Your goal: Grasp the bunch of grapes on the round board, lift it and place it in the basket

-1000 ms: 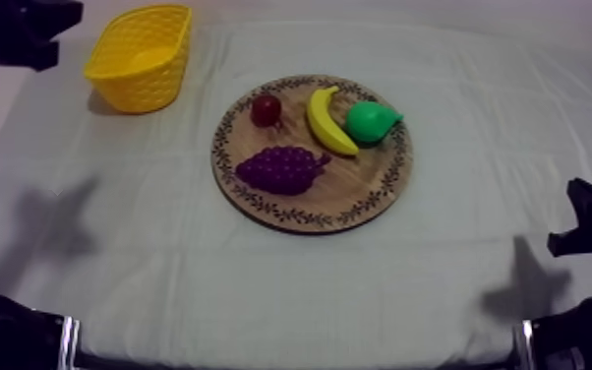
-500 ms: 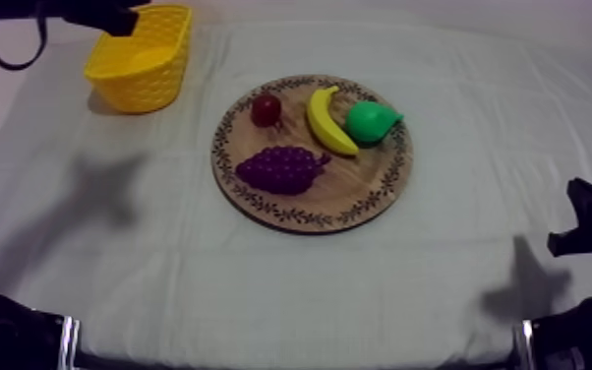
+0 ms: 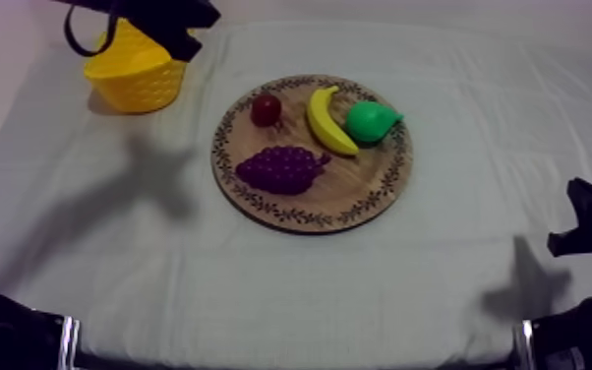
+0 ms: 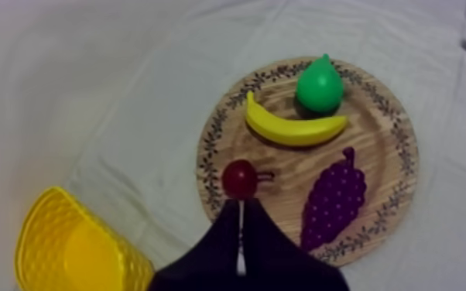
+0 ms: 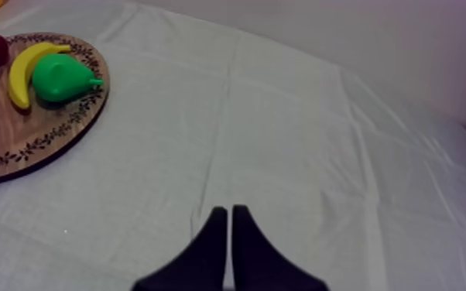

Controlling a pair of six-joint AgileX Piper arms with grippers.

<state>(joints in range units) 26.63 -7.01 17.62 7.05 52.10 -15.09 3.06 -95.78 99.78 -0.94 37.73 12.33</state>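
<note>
— What lies under us, biggest thing first?

— The cloth (image 3: pixel 457 285), bare beneath our right gripper (image 5: pixel 227 213). Its fingers (image 5: pixel 209 255) are pressed together in a narrow wedge, grasping nothing and touching nothing.

— And the wooden board (image 3: pixel 359 179)?

— Well ahead of those right fingers and off to one side. For our left gripper (image 4: pixel 240 207), its patterned rim lies just beyond the fingertips.

— How do the left fingers (image 4: pixel 265 249) stand?

— Clenched against each other as well, with nothing between them and clear of everything around. The yellow basket (image 3: pixel 138 84) sits close beside them, on the side away from the board.

— Where is the bunch of grapes (image 3: pixel 280 169)?

— Lying flat on the board, a little beyond the left fingertips and on the side away from the basket. Neither gripper touches it.

— And the smaller fruit?

— The banana (image 3: pixel 327 123) lies across the board farther ahead of the left tips, near the grapes' stem end but apart from it. The pear (image 3: pixel 371 121) sits just past the banana and is the fruit nearest our right fingers. The small red fruit (image 3: pixel 266 109) is right in front of the left fingertips, not touching them.
</note>
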